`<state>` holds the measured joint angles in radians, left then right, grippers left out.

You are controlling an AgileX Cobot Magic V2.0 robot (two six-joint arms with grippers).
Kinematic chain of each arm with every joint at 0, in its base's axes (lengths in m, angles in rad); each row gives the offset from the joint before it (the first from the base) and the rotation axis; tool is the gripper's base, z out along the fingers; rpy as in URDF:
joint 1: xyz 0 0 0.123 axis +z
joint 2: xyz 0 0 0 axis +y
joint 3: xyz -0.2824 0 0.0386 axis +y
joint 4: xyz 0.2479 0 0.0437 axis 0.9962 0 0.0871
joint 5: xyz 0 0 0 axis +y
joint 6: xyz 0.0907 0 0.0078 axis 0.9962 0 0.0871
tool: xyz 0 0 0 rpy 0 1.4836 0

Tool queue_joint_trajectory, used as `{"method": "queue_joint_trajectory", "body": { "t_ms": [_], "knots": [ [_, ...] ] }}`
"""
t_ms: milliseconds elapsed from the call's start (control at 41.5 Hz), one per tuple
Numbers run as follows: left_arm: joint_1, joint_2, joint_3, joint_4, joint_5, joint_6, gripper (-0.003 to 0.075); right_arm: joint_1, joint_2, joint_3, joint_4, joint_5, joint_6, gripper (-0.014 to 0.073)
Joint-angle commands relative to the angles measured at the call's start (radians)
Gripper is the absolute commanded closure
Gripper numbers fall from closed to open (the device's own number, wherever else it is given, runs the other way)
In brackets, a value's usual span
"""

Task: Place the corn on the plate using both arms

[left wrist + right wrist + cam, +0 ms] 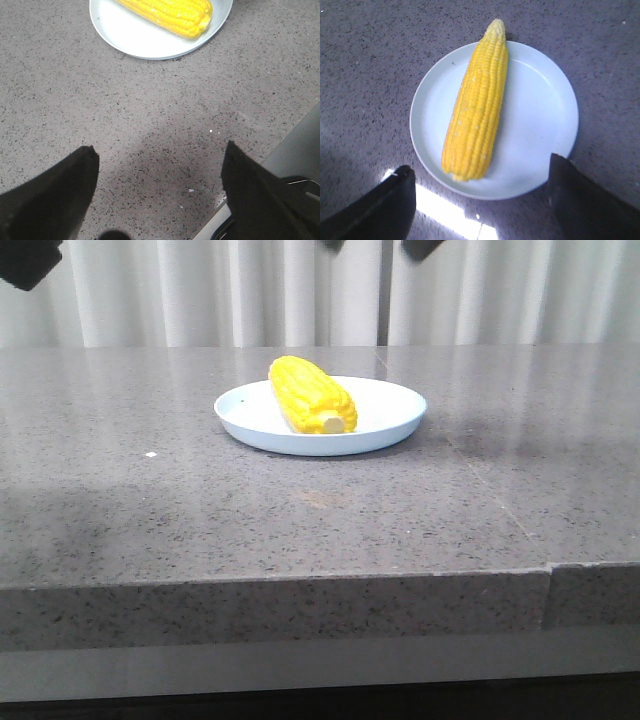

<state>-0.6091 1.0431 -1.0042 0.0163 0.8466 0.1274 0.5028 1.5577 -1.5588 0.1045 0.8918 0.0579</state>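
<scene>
The yellow corn (312, 396) lies on the pale plate (395, 405) at the middle of the grey stone table, stub end toward the front. In the right wrist view the corn (477, 105) lies lengthwise across the plate (540, 115), its tip just over the rim. My right gripper (480, 167) is open and empty, high above the plate's edge. In the left wrist view the corn (170, 14) and plate (125, 35) sit apart from my left gripper (160, 150), which is open and empty above bare tabletop. Only small black parts of the arms show along the front view's top edge.
The table's front edge (300, 580) runs across the front view, with a seam at the right. White curtains (200, 290) hang behind the table. The table's edge shows by one finger in the left wrist view (295, 145).
</scene>
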Motion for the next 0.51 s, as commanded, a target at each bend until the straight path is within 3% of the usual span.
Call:
{"method": "queue_joint_trajectory", "body": {
  "t_ms": [0, 482],
  "knots": [
    [-0.009, -0.008, -0.025, -0.001, -0.064, -0.01, 0.0219, -0.002, -0.156, 0.028, -0.022, 0.008, -0.047, 0.0021],
    [-0.009, -0.008, -0.025, -0.001, -0.064, -0.01, 0.0219, -0.002, -0.708, 0.46, -0.064, 0.047, -0.058, 0.0021]
  ]
}}
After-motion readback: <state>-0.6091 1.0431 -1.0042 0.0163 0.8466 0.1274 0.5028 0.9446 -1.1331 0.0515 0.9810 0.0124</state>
